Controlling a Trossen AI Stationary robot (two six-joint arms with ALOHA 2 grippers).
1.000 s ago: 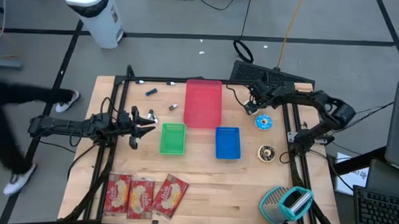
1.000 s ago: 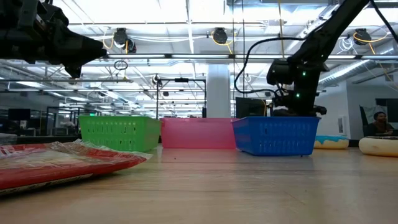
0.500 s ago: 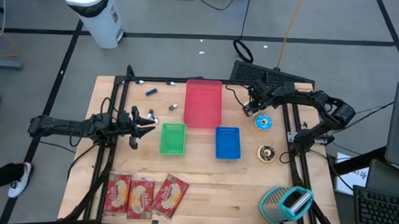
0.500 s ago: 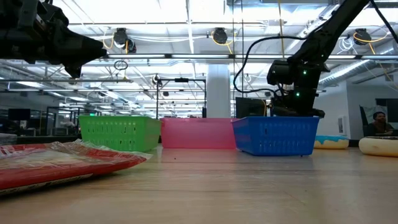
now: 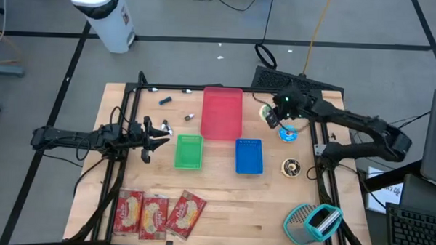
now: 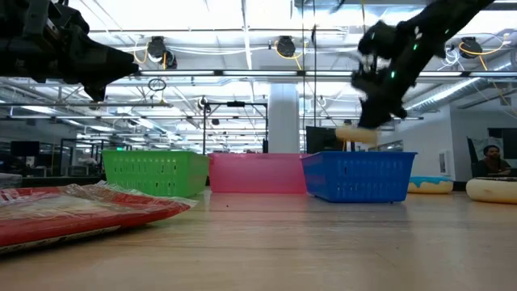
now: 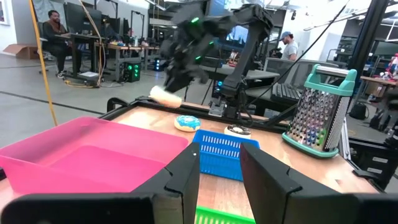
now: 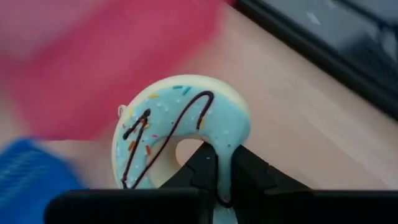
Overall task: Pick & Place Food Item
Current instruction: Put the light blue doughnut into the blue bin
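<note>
My right gripper (image 5: 271, 116) is shut on a doughnut (image 8: 180, 134) with pale blue icing and a dark drizzle. It hangs in the air beside the red basket's (image 5: 222, 112) right side, and in the low view the doughnut (image 6: 355, 133) shows above the blue basket (image 6: 358, 176). A second blue-iced doughnut (image 5: 287, 134) and a chocolate one (image 5: 291, 167) lie flat on the table. My left gripper (image 5: 159, 132) waits open at the left, near the green basket (image 5: 188, 151), with nothing between its fingers. My right gripper pinches the doughnut's ring at one spot (image 8: 222, 163), with one finger (image 8: 200, 167) in the hole and the other (image 8: 250, 171) outside the rim. The fingers slant down from the table's right. The doughnut is lifted clear of the table, below the fingertips.
Three red food packets (image 5: 155, 212) lie at the near left. A teal-handled grater (image 5: 313, 221) stands at the near right. Small loose parts (image 5: 164, 100) lie at the far left. Bare wood lies between the baskets and the near edge.
My right gripper has shut on the doughnut and lifted it clear of the table. It has swung a little toward the red basket and tipped to a flatter slant.
</note>
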